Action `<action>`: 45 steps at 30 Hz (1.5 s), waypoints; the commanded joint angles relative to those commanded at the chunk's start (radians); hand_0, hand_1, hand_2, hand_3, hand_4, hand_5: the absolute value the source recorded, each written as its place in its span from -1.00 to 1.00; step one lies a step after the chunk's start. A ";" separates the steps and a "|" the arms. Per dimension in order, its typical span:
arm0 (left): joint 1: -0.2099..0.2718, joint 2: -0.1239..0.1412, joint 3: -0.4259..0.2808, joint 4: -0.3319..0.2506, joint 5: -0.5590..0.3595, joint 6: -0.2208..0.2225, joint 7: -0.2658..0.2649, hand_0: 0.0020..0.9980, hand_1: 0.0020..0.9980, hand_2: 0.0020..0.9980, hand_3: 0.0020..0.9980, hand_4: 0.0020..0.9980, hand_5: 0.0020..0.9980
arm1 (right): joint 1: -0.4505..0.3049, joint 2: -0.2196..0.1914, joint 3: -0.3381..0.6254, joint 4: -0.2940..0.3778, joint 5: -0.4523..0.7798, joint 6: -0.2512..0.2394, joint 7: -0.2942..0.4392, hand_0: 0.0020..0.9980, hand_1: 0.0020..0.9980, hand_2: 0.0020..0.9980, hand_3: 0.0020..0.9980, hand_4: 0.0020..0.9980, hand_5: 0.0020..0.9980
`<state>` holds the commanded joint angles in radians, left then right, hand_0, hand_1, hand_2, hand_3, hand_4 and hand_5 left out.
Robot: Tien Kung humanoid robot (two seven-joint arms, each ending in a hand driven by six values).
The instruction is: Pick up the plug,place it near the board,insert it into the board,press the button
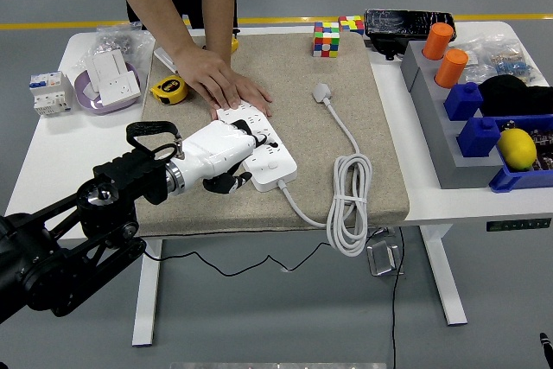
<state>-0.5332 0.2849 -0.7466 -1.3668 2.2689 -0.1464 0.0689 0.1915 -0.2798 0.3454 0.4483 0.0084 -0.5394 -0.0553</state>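
White plastic forms the board (263, 149), a power strip laid diagonally on a beige felt mat (285, 118) that covers the middle of the white table (52, 149). The black plug (226, 181) is mostly hidden beneath the robot's left hand (220, 151); only a dark edge is seen under the white fingers (244, 140), at the near left side of the board. The fingers are curled down over the plug and the board's edge, and the plug appears to be seated in the board, though the contact itself is covered by the hand. A thin black cable (216, 258) is seen hanging below the table's near edge.

The far end of the board is pressed flat by a person's hand (226, 86), which is reached in from the table's far side. From the board's near end a thick white cord (347, 205) is run into a coil at the mat's near right, ending in a white plug head (322, 92) further back. A yellow tape measure (170, 88) lies just left of the person's hand. Two colourful cubes (327, 39) stand at the mat's far edge. Orange cylinders (444, 54), blue bins (488, 131) and a lemon (517, 148) are kept at the right.
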 joint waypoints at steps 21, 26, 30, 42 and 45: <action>-0.041 -0.067 0.034 0.196 0.000 -0.004 -0.005 -0.69 -0.96 -0.69 0.79 0.25 -1.00 | 0.004 -0.001 -0.001 0.001 -0.002 -0.001 -0.002 0.89 0.78 0.66 0.70 1.00 1.00; -0.048 -0.077 0.032 0.203 0.000 -0.004 -0.006 -0.69 -0.96 -0.69 0.79 0.25 -1.00 | 0.006 -0.002 -0.001 0.001 -0.003 -0.001 -0.002 0.89 0.78 0.66 0.70 1.00 1.00; -0.052 -0.079 0.039 0.197 0.000 0.000 -0.006 -0.69 -0.96 -0.69 0.79 0.25 -1.00 | 0.007 -0.003 0.000 0.001 -0.004 -0.001 -0.003 0.89 0.77 0.66 0.70 1.00 1.00; -0.057 -0.090 0.058 0.226 0.000 0.004 -0.005 -0.70 -0.97 -0.69 0.79 0.27 -1.00 | 0.006 -0.002 0.002 0.001 -0.005 -0.002 -0.003 0.89 0.77 0.66 0.70 1.00 1.00; -0.057 -0.088 0.065 0.233 0.000 0.007 -0.007 -0.70 -0.97 -0.69 0.79 0.27 -1.00 | 0.007 -0.003 0.003 0.001 -0.005 -0.002 -0.003 0.89 0.77 0.66 0.70 1.00 1.00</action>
<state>-0.5901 0.1971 -0.6820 -1.1338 2.2689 -0.1392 0.0620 0.1983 -0.2826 0.3484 0.4489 0.0036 -0.5412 -0.0579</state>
